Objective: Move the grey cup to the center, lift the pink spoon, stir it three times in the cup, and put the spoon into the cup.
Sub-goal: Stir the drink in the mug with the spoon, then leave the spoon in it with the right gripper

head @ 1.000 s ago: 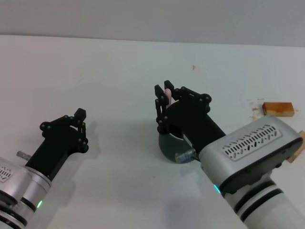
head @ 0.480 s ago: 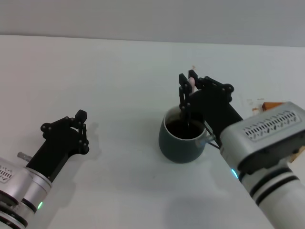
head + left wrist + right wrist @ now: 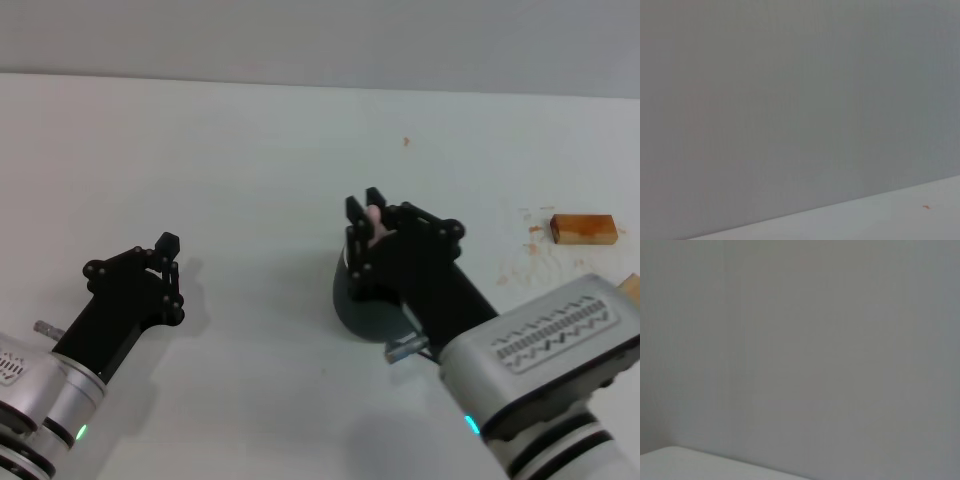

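The grey cup (image 3: 352, 312) stands near the middle of the white table, mostly covered by my right arm; only its dark lower left wall shows. Directly above it my right gripper (image 3: 368, 215) is shut on the pink spoon (image 3: 376, 221), whose pale pink handle end pokes up between the black fingers. The spoon's bowl and the cup's inside are hidden behind the gripper. My left gripper (image 3: 166, 255) rests idle over the table at the left, well away from the cup. Both wrist views show only a grey wall and a strip of table.
A tan wooden block (image 3: 582, 229) lies at the right side of the table, and the corner of another block (image 3: 631, 287) shows at the right edge. Small brown stains (image 3: 528, 232) mark the table next to the first block.
My right gripper with the spoon swung right and away, uncovering the cup's dark liquid, then came back left and nearer over the cup, hiding its mouth again. The left arm stayed still.
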You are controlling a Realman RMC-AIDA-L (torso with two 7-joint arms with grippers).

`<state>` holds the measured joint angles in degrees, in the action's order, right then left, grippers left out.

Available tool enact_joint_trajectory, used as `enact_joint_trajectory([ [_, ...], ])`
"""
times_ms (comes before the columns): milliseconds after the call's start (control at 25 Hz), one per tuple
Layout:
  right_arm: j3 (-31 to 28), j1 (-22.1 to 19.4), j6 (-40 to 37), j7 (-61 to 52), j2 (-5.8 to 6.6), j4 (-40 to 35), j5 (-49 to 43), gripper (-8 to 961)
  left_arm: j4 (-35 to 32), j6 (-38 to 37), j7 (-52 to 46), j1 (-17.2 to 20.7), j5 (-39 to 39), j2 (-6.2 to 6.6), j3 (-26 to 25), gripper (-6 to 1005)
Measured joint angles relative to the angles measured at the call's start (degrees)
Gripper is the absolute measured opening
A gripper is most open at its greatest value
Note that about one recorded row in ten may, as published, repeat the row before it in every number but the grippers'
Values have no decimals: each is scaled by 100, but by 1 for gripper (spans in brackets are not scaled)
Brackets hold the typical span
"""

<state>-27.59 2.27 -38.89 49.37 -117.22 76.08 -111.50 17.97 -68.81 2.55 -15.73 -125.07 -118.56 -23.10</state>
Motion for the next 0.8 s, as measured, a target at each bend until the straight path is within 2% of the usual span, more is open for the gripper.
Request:
enact_joint_trajectory([
  [160,-48,246,45,-1,-76,-165,18,14,-4,0,0,12,-1,-1,0,-2],
  [400,-388,426,177,-4,-55,-284,36,14,-5,0,0,34,-5,-8,7,-2],
  [560,-545,367,208,-6,-7,-348,38,15,-5,1,0,35,-9,-9,8,-2],
  [800,-448,32,213,-7,63,-257,9,15,-5,19,0,13,-11,-9,8,-2],
])
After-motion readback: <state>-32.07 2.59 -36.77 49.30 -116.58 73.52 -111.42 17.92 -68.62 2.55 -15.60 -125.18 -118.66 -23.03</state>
